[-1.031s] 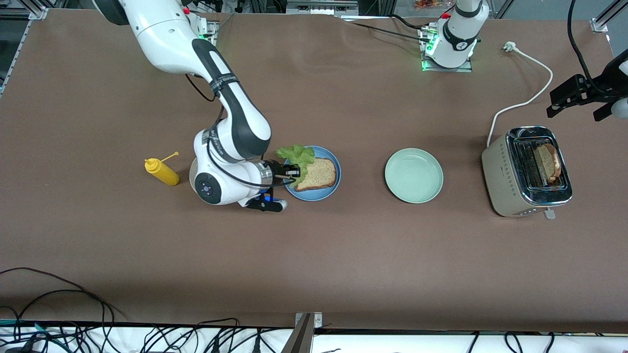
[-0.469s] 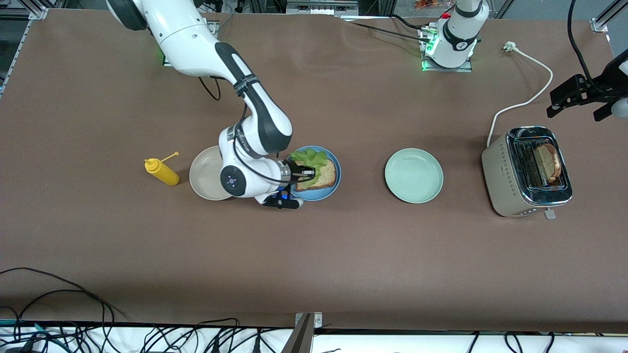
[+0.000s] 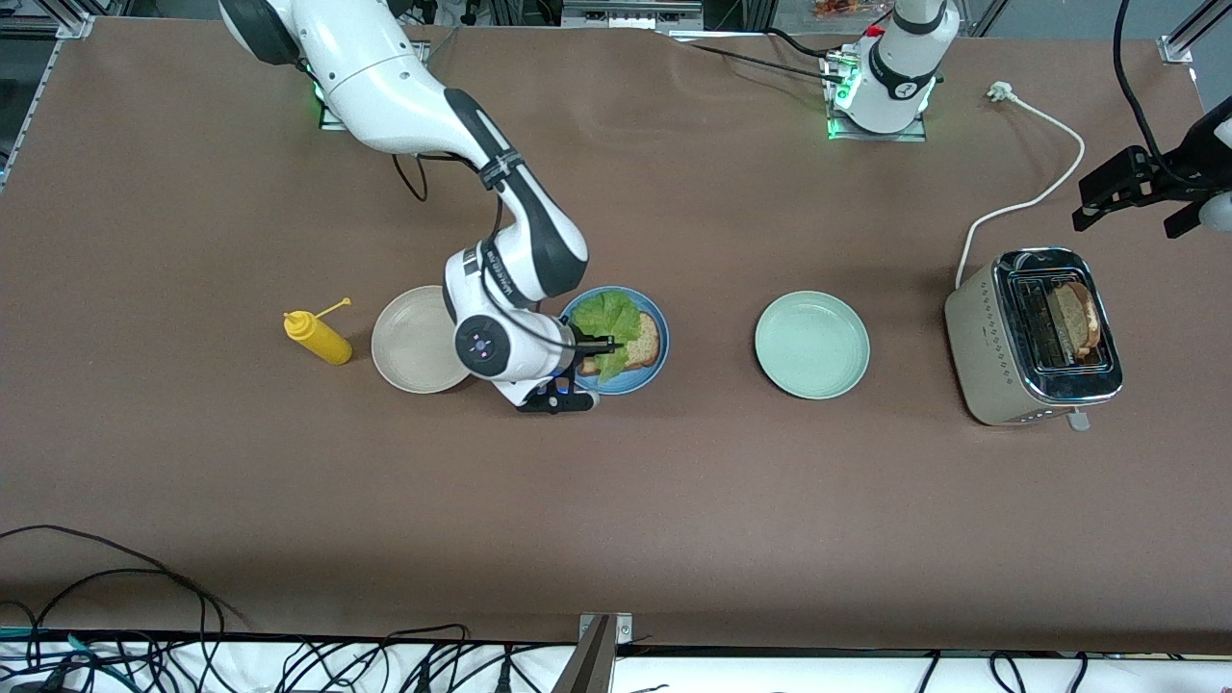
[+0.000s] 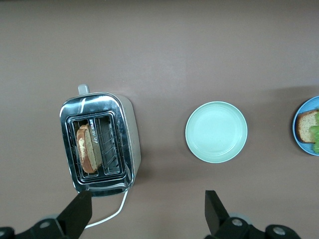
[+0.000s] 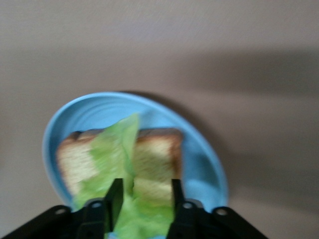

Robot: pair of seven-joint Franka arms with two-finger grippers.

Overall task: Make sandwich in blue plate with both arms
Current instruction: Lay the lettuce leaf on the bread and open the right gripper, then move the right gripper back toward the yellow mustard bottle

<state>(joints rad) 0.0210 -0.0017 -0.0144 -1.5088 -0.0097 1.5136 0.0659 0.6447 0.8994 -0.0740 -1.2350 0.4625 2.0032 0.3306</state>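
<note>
Front view: the right gripper [image 3: 602, 344] sits low over the blue plate [image 3: 656, 364], laying the lettuce [image 3: 606, 318] on 1 bread slice [image 3: 643, 343].

Left wrist view: the left gripper [image 4: 149, 214] hangs wide over the toaster [image 4: 99, 143]; it must fetch the second slice [image 4: 88, 147] next.

Right wrist view: the fingers [image 5: 115, 196] stand apart, the leaf between them.

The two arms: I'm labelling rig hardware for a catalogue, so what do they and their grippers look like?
Both are glossy white with black joint sections. The right arm has a black cable looped along it, a round dark cap on its wrist and a blue light under the right gripper, which has slim black fingers. The left arm shows a green light at its base; the left gripper has black fingers.
</note>
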